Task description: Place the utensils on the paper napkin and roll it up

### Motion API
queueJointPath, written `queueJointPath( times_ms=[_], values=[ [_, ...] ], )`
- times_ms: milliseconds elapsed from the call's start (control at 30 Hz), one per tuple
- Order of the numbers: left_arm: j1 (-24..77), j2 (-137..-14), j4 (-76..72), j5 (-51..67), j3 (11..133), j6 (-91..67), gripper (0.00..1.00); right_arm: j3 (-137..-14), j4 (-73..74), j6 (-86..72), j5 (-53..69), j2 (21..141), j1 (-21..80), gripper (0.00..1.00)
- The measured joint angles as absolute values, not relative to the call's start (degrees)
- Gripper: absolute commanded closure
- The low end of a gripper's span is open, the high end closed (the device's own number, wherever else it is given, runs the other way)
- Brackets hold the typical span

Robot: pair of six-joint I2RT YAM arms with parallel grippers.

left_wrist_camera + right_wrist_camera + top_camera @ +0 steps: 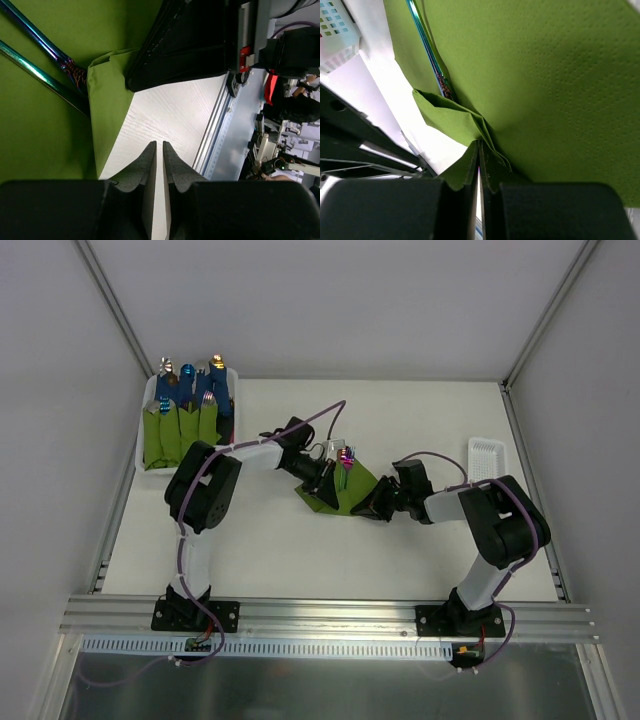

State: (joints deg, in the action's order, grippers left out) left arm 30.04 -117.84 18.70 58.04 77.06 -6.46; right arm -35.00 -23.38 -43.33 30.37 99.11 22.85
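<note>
Surface: white tabletop (300, 560).
Napkin (352, 490): thin olive-green paper square, mid-table, one corner folded.
Utensils (345, 462): slim iridescent metal pieces lying on it.
Right gripper (478, 142): pinching the fold, likely to start rolling.
Left gripper (159, 145): nearly closed, empty, just beside.

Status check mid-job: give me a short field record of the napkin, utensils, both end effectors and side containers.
paper napkin: centre, between the arms, one corner folded over
utensils: side by side on the napkin
left end effector: nearly shut, empty, beside the napkin edge
right end effector: shut, apparently pinching the folded corner
white bin: far left, holds rolled green bundles
white tray: right side
</note>
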Motion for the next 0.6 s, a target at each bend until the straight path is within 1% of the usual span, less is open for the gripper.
queueJointPath(
  times_ms=[133,333,600],
  values=[
    [30.5,-120.0,17.4,57.3,77.1,-8.2,0.91,-35.0,-23.4,-43.3,30.4,99.2,22.8,0.96],
    [30.6,-122.6,16.6,52.7,77.0,-10.6,0.92,-35.0,-23.6,-43.5,30.9,99.4,22.7,0.96],
    [28.6,-122.8,15.4,51.5,75.0,-13.6,0.92,-35.0,-23.9,-43.5,31.6,99.8,22.2,0.98]
  ],
)
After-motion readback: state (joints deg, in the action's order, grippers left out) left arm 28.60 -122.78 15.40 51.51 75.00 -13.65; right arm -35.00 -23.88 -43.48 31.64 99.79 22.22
